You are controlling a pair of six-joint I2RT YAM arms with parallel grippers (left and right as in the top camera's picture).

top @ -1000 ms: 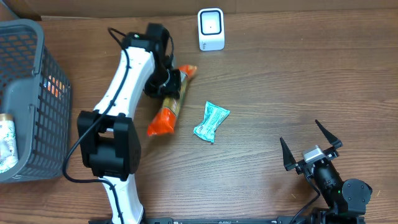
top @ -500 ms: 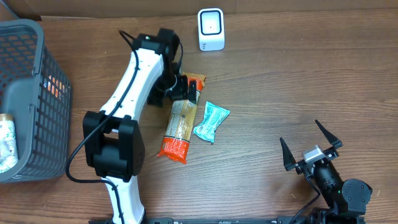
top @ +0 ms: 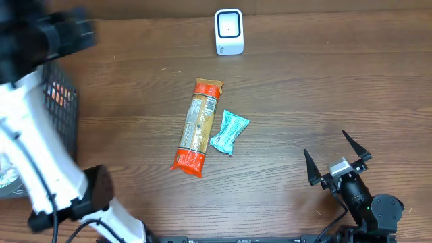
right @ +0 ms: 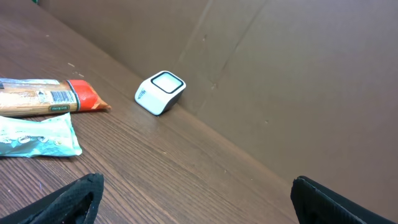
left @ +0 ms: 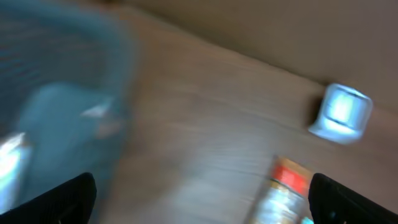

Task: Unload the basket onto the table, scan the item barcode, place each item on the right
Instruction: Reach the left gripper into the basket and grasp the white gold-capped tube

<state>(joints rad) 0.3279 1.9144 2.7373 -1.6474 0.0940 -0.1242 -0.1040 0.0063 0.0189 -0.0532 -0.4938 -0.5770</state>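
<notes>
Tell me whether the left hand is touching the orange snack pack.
Apart. Overhead view shows the left hand blurred near the basket, with table showing between it and the orange snack pack.

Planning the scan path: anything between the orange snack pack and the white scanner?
Nothing visible. Bare table runs from the orange snack pack to the white scanner; the teal packet lies beside the pack, off that line.
</notes>
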